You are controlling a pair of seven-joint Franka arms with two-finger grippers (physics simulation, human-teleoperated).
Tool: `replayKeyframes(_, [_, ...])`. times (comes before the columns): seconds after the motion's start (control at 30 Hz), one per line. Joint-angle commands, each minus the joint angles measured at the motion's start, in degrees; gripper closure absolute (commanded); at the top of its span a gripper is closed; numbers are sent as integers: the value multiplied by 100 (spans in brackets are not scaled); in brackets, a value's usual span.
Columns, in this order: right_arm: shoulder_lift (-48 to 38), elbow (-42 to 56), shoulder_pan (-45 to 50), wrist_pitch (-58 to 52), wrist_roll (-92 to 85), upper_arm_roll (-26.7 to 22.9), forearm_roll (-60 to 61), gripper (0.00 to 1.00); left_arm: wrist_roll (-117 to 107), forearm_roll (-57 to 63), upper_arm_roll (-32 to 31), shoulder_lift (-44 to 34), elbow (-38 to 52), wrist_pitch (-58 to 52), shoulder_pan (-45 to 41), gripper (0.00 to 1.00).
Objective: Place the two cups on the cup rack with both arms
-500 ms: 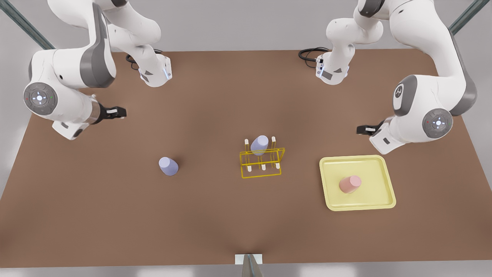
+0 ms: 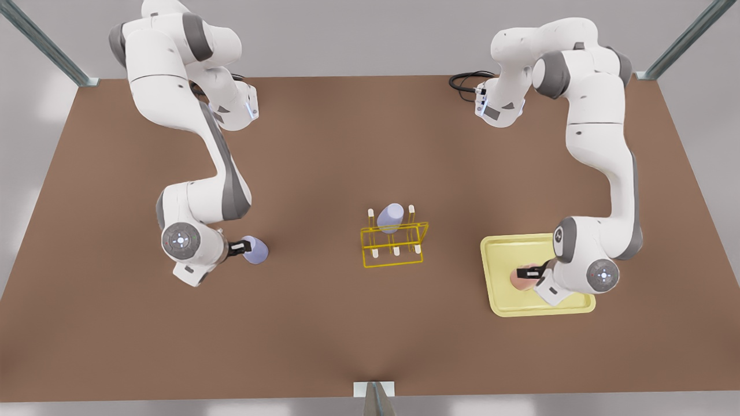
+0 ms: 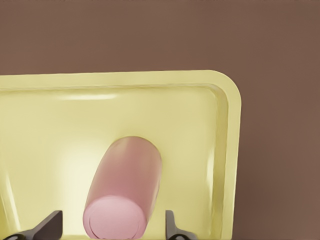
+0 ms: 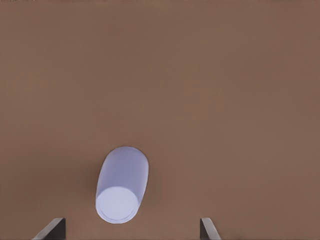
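We find the pink cup (image 2: pixel 520 278) standing upside down on the flat pale yellow tray (image 2: pixel 503 303), at about four o'clock from the cup rack (image 2: pixel 393 245). The left end effector (image 3: pixel 112 225) sits low around it, fingers spread wide with a gap on either side, so nothing is gripped yet; we judge that gap is left so the fingers clear the tapered wall before squeezing.

The lavender cup (image 2: pixel 256 250) stands inverted on the bare desk (image 2: pixel 347 323), at about nine o'clock from the rack. The right end effector (image 4: pixel 132 227) is lined up on it, fingers also wide apart and well clear of the cup in the right wrist view.

Another lavender cup (image 2: pixel 390 217) already sits mouth down over a peg in the rack's far row, so the free white-tipped pegs beside and in front of it are where we expect the two to go. Both cups being base up suits that: each can be lowered straight onto a peg without turning.
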Motion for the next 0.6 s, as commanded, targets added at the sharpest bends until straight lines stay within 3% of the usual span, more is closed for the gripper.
replayKeyframes(0.0, [-4, -182, 3, 1390, 491, -3, 92, 0, -261, 4, 0, 60, -68, 852, -13, 0])
replayKeyframes(0.17, [-56, -1026, -6, 2163, 491, 6, 311, 0, -270, -5, 8, -344, -938, 1256, 5, 0])
replayKeyframes(0.43, [-47, -1729, 11, 2489, 482, 6, 470, 0, -261, 4, 8, -204, -1158, 1651, -4, 0])
replayKeyframes(0.5, [-47, -1817, 11, 2532, 482, 6, 470, 0, -252, 4, 8, -168, -1149, 1713, 5, 23])
replayKeyframes(0.57, [-74, -2045, 11, 2682, 482, 6, 478, 0, -252, 13, 8, -177, -1149, 1713, 5, 23])
